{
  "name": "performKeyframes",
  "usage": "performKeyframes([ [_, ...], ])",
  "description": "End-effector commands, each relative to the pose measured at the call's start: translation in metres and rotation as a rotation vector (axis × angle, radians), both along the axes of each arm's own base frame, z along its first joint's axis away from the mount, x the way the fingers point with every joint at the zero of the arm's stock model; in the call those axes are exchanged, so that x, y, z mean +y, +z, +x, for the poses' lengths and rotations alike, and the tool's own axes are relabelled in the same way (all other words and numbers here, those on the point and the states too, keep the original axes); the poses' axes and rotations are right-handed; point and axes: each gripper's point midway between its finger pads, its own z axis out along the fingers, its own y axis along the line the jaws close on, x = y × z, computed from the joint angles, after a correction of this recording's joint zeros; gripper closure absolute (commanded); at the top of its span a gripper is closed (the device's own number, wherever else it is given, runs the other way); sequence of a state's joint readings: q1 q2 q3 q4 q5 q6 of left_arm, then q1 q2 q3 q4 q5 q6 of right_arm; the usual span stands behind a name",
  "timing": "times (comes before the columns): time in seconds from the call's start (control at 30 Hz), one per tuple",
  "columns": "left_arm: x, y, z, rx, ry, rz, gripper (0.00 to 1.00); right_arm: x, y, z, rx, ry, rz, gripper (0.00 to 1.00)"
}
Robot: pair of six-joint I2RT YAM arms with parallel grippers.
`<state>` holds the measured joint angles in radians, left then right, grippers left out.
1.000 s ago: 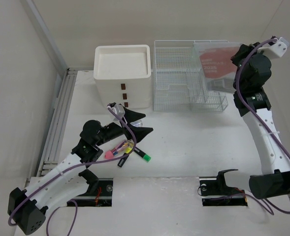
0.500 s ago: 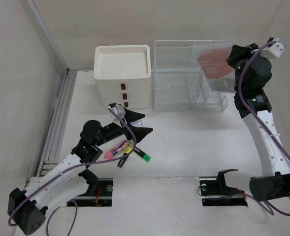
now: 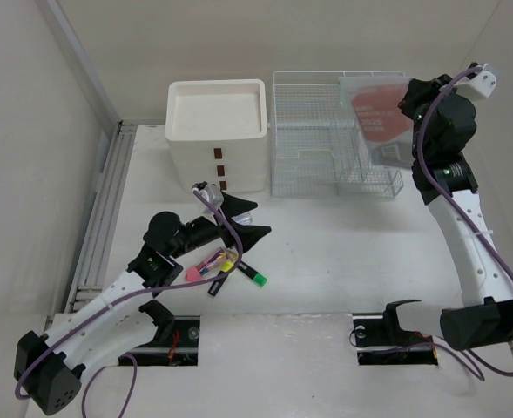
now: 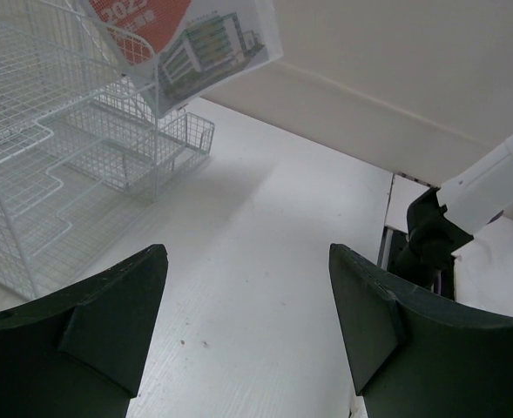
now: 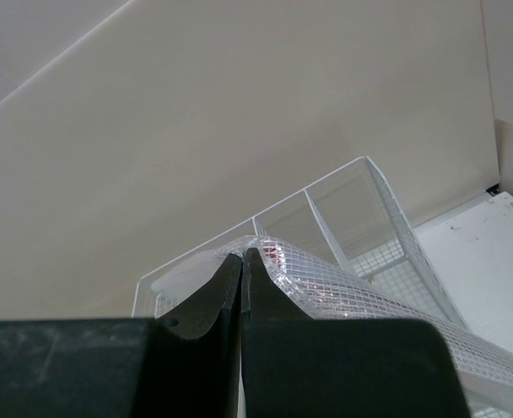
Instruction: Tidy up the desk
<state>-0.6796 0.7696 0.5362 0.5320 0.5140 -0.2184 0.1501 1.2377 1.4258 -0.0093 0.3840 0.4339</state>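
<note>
Right claw [image 3: 411, 97]: fingers pressed together, clamped on the top edge of a clear mesh pouch [image 3: 376, 117]. In my right wrist view the two dark fingers meet on the pouch's rim with no gap. The pouch carries a red-printed sheet inside. It hangs tilted over the right-hand part of the white wire rack [image 3: 326, 131]. I cannot tell whether its lower corner touches the wires.

Left claw [image 3: 249, 218]: fingers apart, nothing between them. It is held well above the worktop [image 3: 343, 252], pointed toward the rack. My left wrist view shows bare white surface between the two fingers.

The worktop is the wide white surface under both my arms, walled in beige on three sides. A white drawer unit [image 3: 217, 131] with brown handles stands at the far edge, with the rack just beside it on the right. A small cluster of pens [image 3: 226, 266] in pink, yellow and green lies near my left arm, on the near side of the left claw.
</note>
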Motion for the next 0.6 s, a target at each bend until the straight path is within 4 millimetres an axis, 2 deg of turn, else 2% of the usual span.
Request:
performKeyframes([
  [0.0,0.004,0.03,-0.006,-0.087,-0.003,-0.059,0.28,0.005,0.042,-0.005,-0.12,0.034,0.035,1.0],
  [0.07,0.004,0.03,-0.006,-0.087,-0.003,-0.059,0.28,0.014,0.044,-0.005,-0.126,0.085,0.049,1.0],
  [0.13,0.004,0.028,-0.006,-0.08,-0.003,-0.054,0.28,0.024,0.032,-0.001,-0.105,0.124,0.065,1.0],
  [0.17,0.004,0.028,-0.006,-0.08,-0.003,-0.054,0.28,0.028,0.036,-0.006,-0.113,0.137,0.067,1.0],
  [0.3,0.004,0.028,-0.006,-0.08,-0.003,-0.054,0.28,0.036,0.018,-0.001,-0.073,0.176,0.073,1.0],
  [0.57,0.004,0.028,-0.006,-0.088,-0.001,-0.05,0.28,0.05,0.008,-0.009,-0.044,0.258,0.097,1.0],
])
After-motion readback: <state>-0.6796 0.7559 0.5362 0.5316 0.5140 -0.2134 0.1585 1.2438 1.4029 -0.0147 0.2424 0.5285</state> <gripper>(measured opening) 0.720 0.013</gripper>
